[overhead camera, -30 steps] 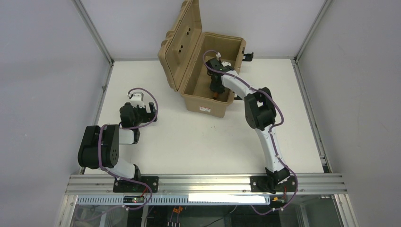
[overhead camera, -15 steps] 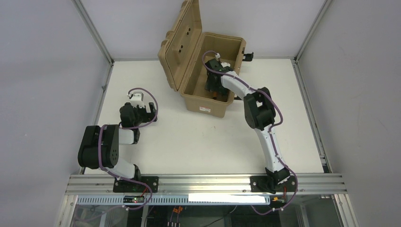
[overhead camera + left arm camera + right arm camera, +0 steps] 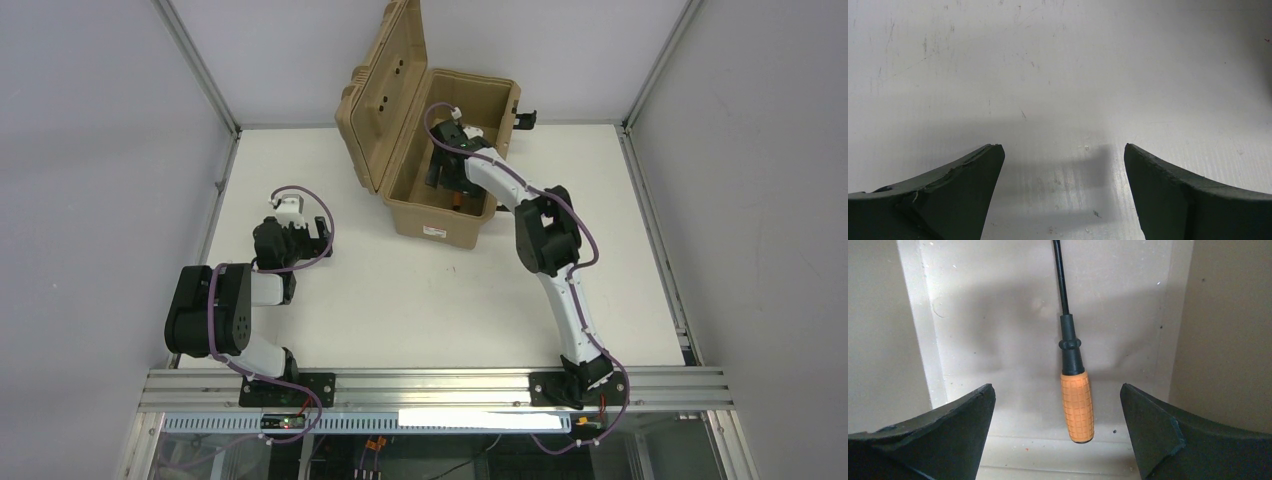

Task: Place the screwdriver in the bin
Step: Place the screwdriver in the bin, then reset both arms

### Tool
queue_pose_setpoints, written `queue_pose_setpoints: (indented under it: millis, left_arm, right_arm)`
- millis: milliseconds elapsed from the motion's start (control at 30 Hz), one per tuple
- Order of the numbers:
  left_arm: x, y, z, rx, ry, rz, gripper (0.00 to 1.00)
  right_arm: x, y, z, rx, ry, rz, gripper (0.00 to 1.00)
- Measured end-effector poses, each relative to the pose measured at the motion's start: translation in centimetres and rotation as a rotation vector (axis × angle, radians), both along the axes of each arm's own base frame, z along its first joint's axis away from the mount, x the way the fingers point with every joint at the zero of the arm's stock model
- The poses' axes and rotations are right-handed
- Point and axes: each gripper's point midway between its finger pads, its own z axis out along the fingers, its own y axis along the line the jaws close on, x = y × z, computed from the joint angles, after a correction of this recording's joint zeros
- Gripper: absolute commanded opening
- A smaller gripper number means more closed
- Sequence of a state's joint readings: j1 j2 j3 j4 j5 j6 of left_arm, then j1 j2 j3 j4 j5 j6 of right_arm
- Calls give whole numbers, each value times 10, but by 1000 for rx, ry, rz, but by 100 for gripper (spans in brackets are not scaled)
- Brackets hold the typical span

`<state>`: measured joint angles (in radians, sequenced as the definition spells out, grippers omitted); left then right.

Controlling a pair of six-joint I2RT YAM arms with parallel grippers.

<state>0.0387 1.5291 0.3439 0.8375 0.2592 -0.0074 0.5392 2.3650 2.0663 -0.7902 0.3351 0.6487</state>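
The screwdriver point(image 3: 1077, 405), with its orange gridded handle and thin black shaft, lies flat on the floor of the tan bin point(image 3: 998, 315). My right gripper point(image 3: 1056, 387) hangs open above it, one finger on each side of the handle and neither touching it. From above, the right gripper point(image 3: 447, 180) reaches down inside the open bin point(image 3: 440, 218), and a bit of orange from the screwdriver point(image 3: 457, 200) shows below it. My left gripper point(image 3: 1063, 146) is open over bare white table, holding nothing.
The bin's ribbed lid point(image 3: 385, 95) stands upright at its left side. A black latch point(image 3: 526, 118) sticks out at the bin's far right. The left arm point(image 3: 255, 290) is folded at the table's left. Grey walls enclose the table.
The right gripper went from shut on the screwdriver to fully open, leaving the screwdriver on the bin floor, and drew back slightly within the bin. The left arm has not moved.
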Motion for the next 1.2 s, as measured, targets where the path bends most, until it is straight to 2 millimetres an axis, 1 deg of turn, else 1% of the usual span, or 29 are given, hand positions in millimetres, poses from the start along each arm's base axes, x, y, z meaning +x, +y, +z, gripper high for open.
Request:
queue_pose_setpoints:
  millis: [367, 467, 533, 567, 700, 867, 933, 1100, 1200]
  left_arm:
    - [0, 0, 0, 0, 0, 0, 99]
    - [0, 0, 0, 0, 0, 0, 99]
    - [0, 0, 0, 0, 0, 0, 99]
    - [0, 0, 0, 0, 0, 0, 99]
    - [0, 0, 0, 0, 0, 0, 99]
    - [0, 0, 0, 0, 0, 0, 99]
    - [0, 0, 0, 0, 0, 0, 99]
    - [0, 0, 0, 0, 0, 0, 99]
    - [0, 0, 0, 0, 0, 0, 99]
  right_arm:
    - [11, 10, 43, -7, -72, 24, 99]
    - [12, 13, 58, -5, -94, 38, 99]
    - [14, 15, 74, -1, -119, 48, 100]
    - [14, 16, 78, 1, -126, 51, 99]
    - [16, 16, 112, 9, -179, 61, 99]
    - [13, 9, 164, 25, -266, 66, 99]
    - [10, 6, 190, 37, -311, 68, 99]
    - [3, 2, 241, 59, -405, 80, 99]
    - [-4, 1, 266, 67, -450, 97, 99]
